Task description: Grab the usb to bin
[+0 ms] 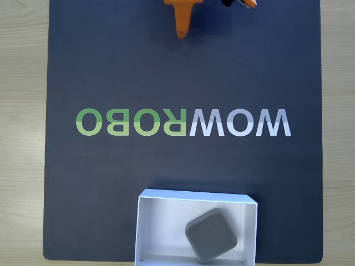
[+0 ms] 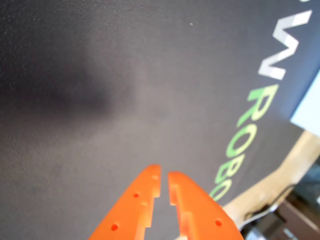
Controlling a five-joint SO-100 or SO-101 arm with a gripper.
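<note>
Orange gripper nearly closed and empty, well apart from usb, lying tilted inside bin

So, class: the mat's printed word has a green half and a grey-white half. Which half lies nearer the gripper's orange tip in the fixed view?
The green half, ROBO: it sits almost under the gripper, while the grey-white WOW lies further right.

The orange gripper is showing in the wrist view from the bottom edge, its two fingers pointing up the frame with tips nearly meeting, a thin gap between them, nothing held. In the fixed view the gripper is pointing down from the top edge, tip narrowing to a single point.
</note>
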